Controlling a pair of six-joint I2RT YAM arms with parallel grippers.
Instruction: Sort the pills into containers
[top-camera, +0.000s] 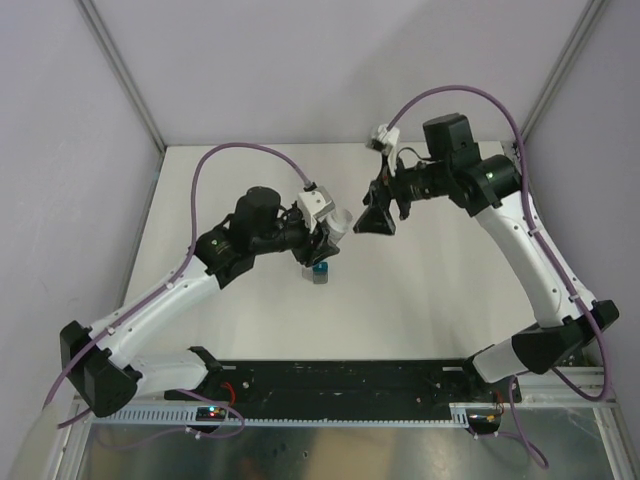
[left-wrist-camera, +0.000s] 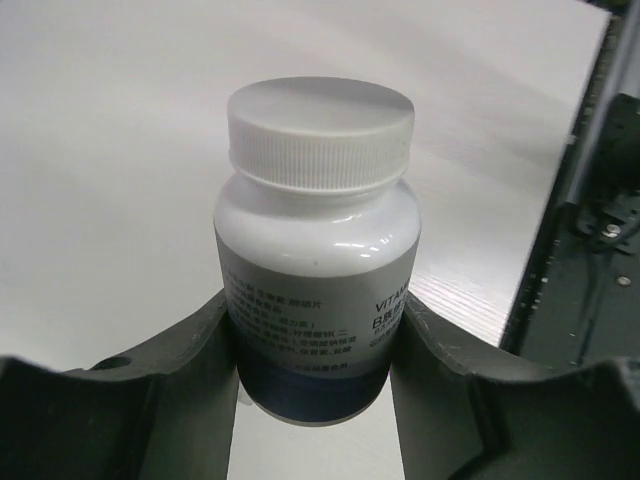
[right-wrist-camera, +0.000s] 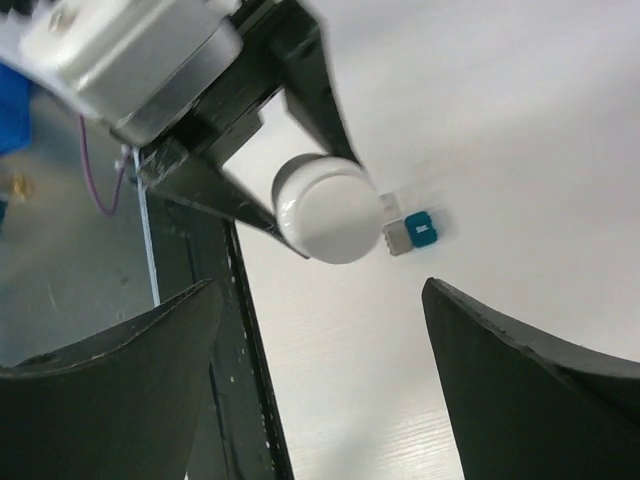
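White capped bottle (left-wrist-camera: 318, 250), gripped round its body by the half-closed left pincer (top-camera: 322, 243), points its cap (right-wrist-camera: 325, 215) toward the empty, wide-open right pincer (top-camera: 377, 220) just beyond, with the containers (right-wrist-camera: 412, 232) on the tabletop (top-camera: 430, 300) just below the bottle.

I count one white capped bottle (left-wrist-camera: 318, 250), one joined container pair (right-wrist-camera: 410, 233), teal and probably grey

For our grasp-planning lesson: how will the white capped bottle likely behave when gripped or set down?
The bottle looks glossy, so it may slide in the left tool. Its round body would probably roll if laid sideways. The ribbed cap should offer better grip.
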